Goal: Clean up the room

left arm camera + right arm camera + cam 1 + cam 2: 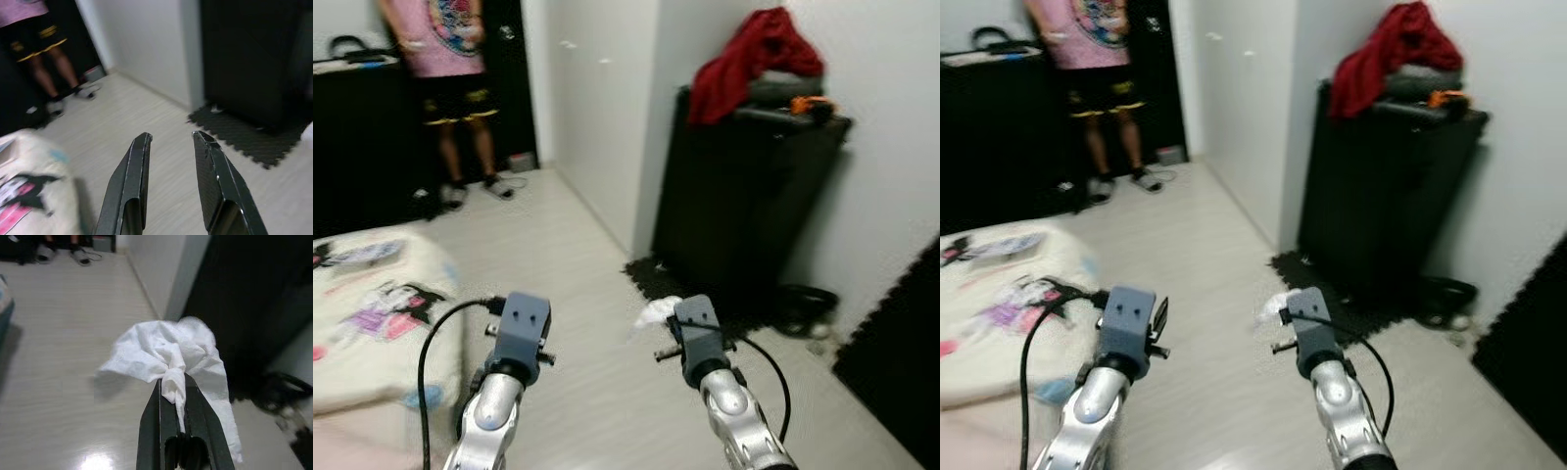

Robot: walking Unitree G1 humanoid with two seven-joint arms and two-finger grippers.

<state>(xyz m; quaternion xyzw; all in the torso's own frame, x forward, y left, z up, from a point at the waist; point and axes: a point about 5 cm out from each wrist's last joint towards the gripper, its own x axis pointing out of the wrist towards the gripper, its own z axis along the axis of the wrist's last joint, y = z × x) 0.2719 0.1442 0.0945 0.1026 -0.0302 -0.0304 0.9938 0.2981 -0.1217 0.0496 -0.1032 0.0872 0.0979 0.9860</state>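
A crumpled white tissue (168,355) hangs in the air above the pale floor, pinched between the fingers of my right gripper (172,379), which is shut on it. In the left eye view the tissue (654,312) shows just ahead of the right wrist (697,338). My left gripper (171,138) is held out over the floor, open, with nothing between its fingers (132,171).
A black cabinet (744,196) stands ahead on the right with red clothing (744,59) on top and a dark foam mat (656,279) at its foot. A bed with a printed cover (372,313) is on the left. A person (450,78) stands far back.
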